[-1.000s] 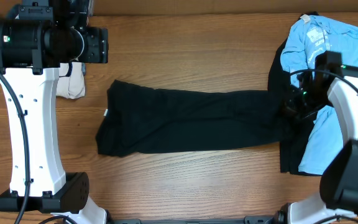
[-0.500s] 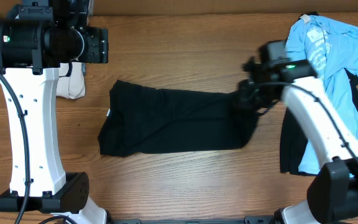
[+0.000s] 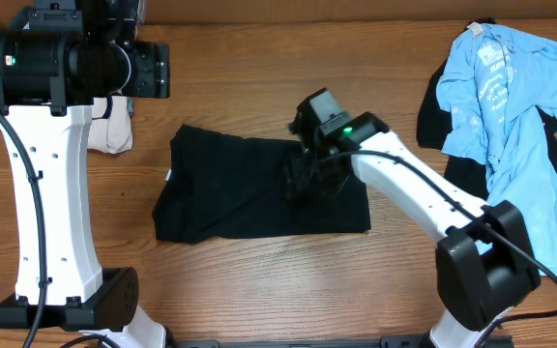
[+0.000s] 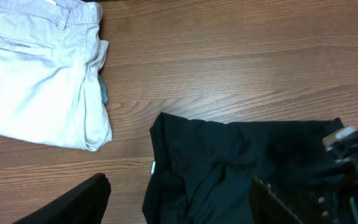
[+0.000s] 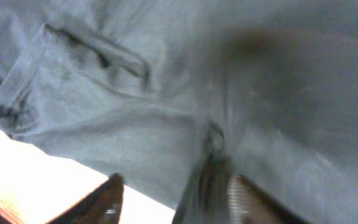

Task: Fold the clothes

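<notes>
The black T-shirt (image 3: 230, 188) lies mid-table, its right part doubled over to the left. My right gripper (image 3: 309, 172) is low over that doubled part. In the right wrist view its fingers (image 5: 99, 200) stand apart above the shirt (image 5: 166, 81), open, with a loose ridge of cloth beside the right one; the picture is blurred. My left gripper (image 4: 179, 205) hangs open above the shirt's left end (image 4: 229, 155), holding nothing. The light blue tee (image 3: 496, 87) lies crumpled at the far right on another black garment (image 3: 433, 116).
Folded beige trousers (image 4: 36, 68) lie at the back left, partly under the left arm (image 3: 51, 193) in the overhead view. Bare wooden table (image 3: 259, 280) runs along the front of the shirt.
My right gripper swept left from the blue tee, dragging the black shirt's right end over the shirt. Its jaws, shut before, now stand apart. The left arm stayed put.
</notes>
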{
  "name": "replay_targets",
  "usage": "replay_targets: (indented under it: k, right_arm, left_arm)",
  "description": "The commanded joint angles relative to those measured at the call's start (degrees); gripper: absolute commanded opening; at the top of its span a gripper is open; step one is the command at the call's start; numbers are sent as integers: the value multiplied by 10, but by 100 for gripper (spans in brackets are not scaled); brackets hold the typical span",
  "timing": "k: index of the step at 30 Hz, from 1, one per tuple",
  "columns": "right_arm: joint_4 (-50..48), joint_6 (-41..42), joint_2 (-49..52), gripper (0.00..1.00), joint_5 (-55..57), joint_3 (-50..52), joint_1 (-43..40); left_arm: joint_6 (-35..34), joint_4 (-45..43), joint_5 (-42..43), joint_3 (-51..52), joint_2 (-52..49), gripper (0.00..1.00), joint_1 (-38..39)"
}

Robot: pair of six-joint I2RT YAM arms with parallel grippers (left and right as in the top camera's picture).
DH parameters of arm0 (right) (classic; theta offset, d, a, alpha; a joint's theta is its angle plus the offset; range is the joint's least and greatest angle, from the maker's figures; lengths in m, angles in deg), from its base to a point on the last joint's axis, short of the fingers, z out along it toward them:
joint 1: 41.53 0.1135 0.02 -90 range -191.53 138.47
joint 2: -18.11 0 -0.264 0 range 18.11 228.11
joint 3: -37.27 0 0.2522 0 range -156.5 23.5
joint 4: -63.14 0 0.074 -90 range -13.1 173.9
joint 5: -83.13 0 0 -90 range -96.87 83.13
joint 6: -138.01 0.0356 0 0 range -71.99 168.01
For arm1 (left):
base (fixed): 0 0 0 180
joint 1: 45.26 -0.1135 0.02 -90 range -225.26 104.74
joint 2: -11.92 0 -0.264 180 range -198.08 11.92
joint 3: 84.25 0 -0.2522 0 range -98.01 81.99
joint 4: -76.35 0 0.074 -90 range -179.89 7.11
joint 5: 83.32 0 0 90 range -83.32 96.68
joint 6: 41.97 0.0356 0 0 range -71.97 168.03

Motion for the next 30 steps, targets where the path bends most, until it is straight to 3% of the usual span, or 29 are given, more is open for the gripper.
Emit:
replay_targets:
  k: [1,8,13,17,21,25,30]
  right_arm:
    - [6,9,-5,76,-13,-20,5]
    - [101,4,-30,80,-21,-112,-28]
    - [160,4,-68,86,16,-159,-81]
    - [189,2,-81,95,24,-160,-138]
    - [200,-11,-81,97,22,-149,-183]
    - [197,-26,-81,99,24,-137,-201]
    - [186,-28,-80,100,26,-137,-202]
  left_arm:
    - [4,4,4,-8,2,73,-1]
    - [-9,20,7,-8,1,71,-1]
    - [1,91,7,-5,1,70,-1]
    - [4,96,6,38,6,71,-1]
    - [-2,91,7,118,6,71,-1]
    - [22,36,10,234,6,72,4]
    - [82,-105,42,406,5,76,4]
